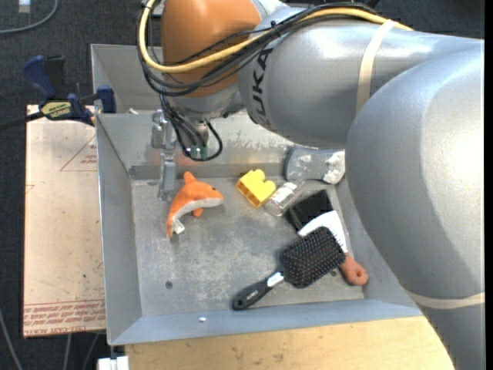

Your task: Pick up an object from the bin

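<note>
Approach stage, I judge: the hand [166, 180] sits just beside the orange toy dolphin [192, 202] at the bin's left, its opening impossible to tell, nothing seen in it, so next it probably needs centring over the toy.

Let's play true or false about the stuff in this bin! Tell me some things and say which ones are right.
1. The orange toy fish lies in the left part of the bin, right beside the gripper. True.
2. The hairbrush is pink. False: it is black.
3. The yellow block lies to the right of the orange toy fish. True.
4. The gripper is lifting the hairbrush. False: the hairbrush lies on the bin floor near the front, and the gripper is over by the orange toy fish.
</note>
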You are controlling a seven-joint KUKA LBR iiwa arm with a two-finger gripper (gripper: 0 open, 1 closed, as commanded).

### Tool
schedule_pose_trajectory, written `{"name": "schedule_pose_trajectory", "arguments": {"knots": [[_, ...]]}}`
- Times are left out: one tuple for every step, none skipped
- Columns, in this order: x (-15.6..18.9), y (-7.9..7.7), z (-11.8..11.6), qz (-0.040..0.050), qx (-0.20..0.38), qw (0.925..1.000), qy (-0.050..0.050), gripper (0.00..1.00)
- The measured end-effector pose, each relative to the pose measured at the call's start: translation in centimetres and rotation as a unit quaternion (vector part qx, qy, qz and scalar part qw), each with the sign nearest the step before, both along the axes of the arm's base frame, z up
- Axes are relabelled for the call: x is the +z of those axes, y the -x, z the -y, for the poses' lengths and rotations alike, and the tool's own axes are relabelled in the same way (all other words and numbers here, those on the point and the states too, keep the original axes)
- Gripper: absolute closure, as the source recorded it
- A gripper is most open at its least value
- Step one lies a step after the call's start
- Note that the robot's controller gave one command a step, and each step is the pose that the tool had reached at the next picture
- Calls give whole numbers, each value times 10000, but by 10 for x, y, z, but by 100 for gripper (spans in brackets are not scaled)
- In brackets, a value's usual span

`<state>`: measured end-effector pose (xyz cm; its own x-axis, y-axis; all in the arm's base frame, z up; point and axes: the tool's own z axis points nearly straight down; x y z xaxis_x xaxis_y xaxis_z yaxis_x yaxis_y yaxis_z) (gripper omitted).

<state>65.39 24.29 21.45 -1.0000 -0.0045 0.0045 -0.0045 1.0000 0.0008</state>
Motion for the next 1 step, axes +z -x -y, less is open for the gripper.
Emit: {"name": "schedule_pose_trajectory", "arguments": {"knots": [[6, -1, 1, 31, -16, 10000, -6, 0]]}}
